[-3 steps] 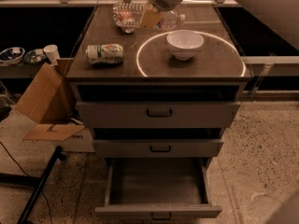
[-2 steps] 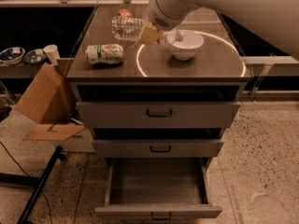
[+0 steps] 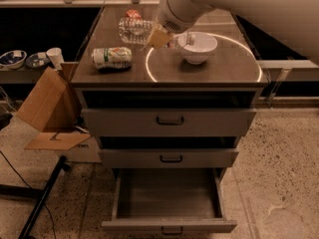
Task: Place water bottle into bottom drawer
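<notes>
Camera view: tool point(image 3: 160, 37), just left of the bowl point(image 3: 197, 46), sits at the water bottle's middle, closed on it; bottle likely light, thin-walled, slippery, so grip the ribbed middle gently.

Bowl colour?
White bowl, camera view; gripper beside it, at the water bottle.

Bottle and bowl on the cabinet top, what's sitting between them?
In the camera view, nothing: the pincer holds the bottle's middle, and the bottle's neck reaches past it to the bowl.
</notes>
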`<action>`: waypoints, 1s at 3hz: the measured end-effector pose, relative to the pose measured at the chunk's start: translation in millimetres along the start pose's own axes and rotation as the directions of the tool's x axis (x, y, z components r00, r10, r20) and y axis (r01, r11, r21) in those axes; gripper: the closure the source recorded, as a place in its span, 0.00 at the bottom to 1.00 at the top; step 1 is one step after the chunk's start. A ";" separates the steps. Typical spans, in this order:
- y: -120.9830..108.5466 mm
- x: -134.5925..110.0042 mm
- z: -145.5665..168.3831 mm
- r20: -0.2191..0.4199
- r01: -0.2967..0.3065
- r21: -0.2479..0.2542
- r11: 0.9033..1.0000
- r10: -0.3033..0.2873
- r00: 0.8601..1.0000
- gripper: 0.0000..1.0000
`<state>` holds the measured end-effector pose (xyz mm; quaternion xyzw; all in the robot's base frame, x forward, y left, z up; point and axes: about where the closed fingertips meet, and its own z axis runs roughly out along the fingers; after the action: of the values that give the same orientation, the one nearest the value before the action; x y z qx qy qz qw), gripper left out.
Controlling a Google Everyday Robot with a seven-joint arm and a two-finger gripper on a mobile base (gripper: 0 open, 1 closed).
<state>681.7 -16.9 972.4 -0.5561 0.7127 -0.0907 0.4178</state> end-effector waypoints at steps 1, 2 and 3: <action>14.0 9.4 4.6 0.027 0.002 -0.011 1.000 -0.002 1.000 1.00; 48.6 23.9 0.8 0.035 0.005 -0.023 1.000 -0.004 0.999 1.00; 88.3 42.8 1.3 0.029 0.006 -0.055 0.998 -0.005 1.000 1.00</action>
<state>618.0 -21.4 898.0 -0.5705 0.7074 -0.0643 0.4123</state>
